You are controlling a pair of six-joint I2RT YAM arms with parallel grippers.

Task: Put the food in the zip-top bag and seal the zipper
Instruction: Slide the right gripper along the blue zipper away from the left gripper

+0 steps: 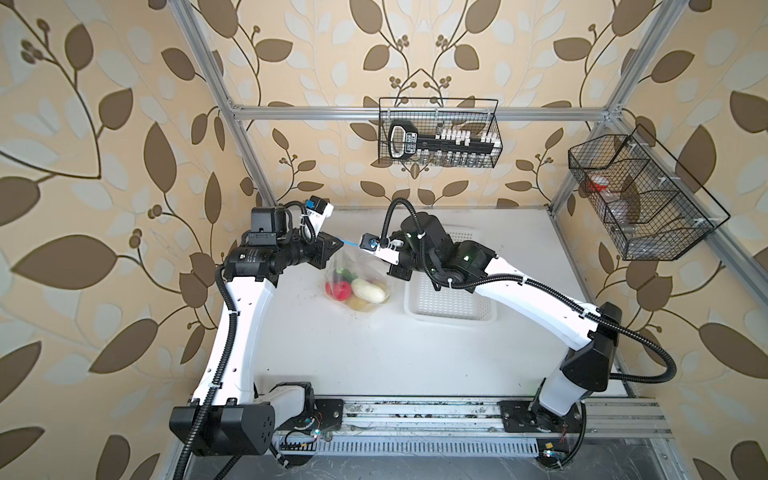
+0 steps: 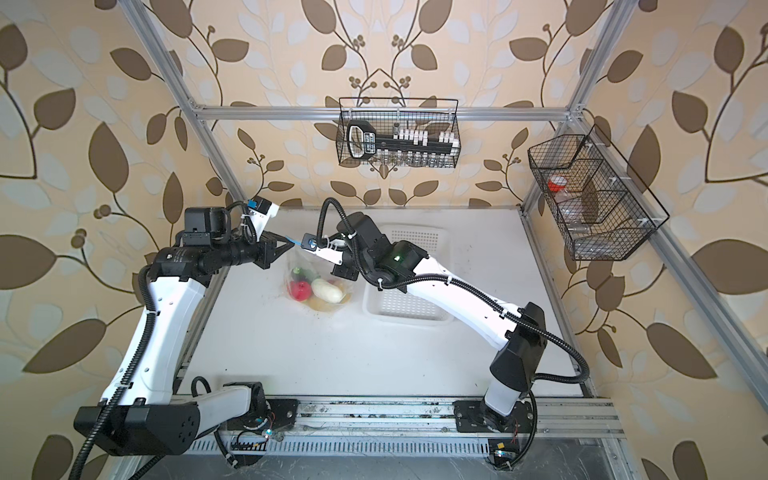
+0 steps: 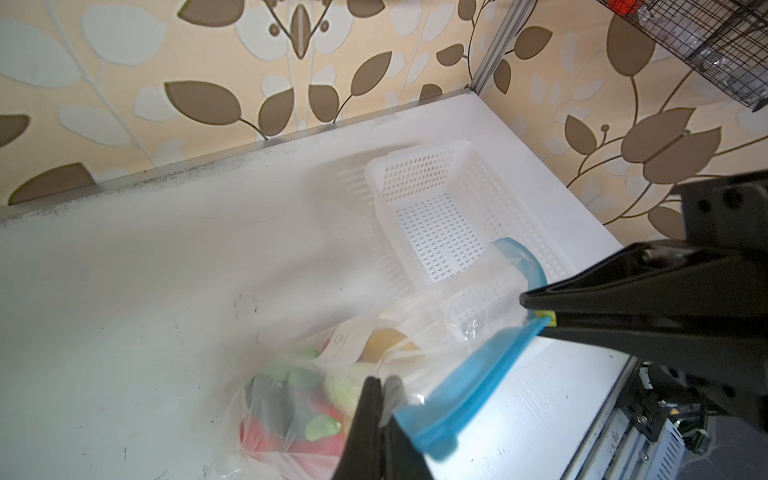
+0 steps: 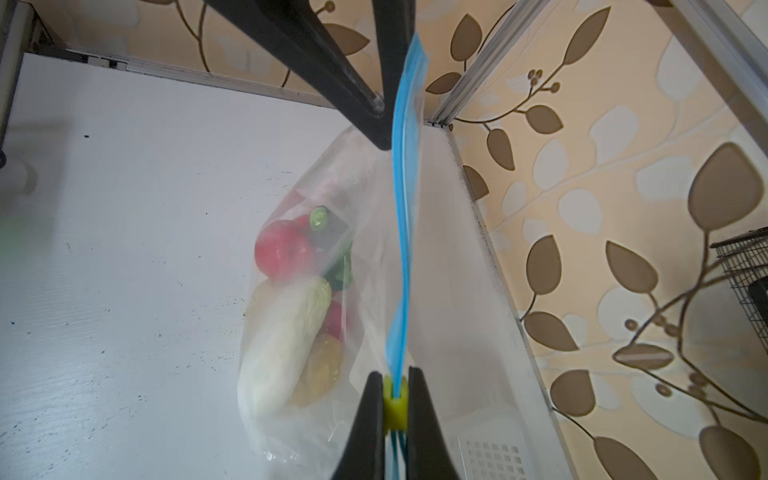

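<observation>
Your right tool (image 4: 395, 376) is pressed together on the yellow slider tab (image 4: 395, 409) at one end of the zipper (image 4: 401, 249). Your left tool (image 3: 381, 384) pinches the zip-top bag (image 1: 358, 268) at the other end of that blue strip, which runs between the two tools above the tabletop (image 1: 374, 353). The food (image 4: 291, 303) lies low inside the bag, a red apple (image 4: 282, 253) and a long pale vegetable (image 4: 278, 353) foremost. The white basket (image 1: 451, 309) stands just beside the bag.
</observation>
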